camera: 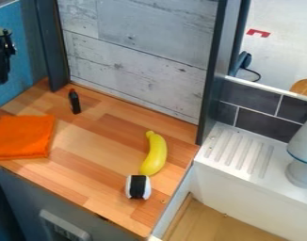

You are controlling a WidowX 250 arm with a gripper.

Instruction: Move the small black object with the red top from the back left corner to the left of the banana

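Note:
At the upper left edge hangs the black gripper (1, 59), over the blue wall side and well away from the objects on the counter. A folded orange cloth (22, 137) lies at the counter's left. Near the back panel a small dark bottle with a red tip (75, 101) is on the wood. Right of the middle lies a yellow banana (155, 154), its lower end close to a white sushi piece with a black band (139, 187).
The wooden counter (96, 176) has a pale plank panel (137, 52) behind it and dark posts at both sides. To the right are a white ribbed drainboard (241, 150), a grey-white object (302, 153) and dark tiles.

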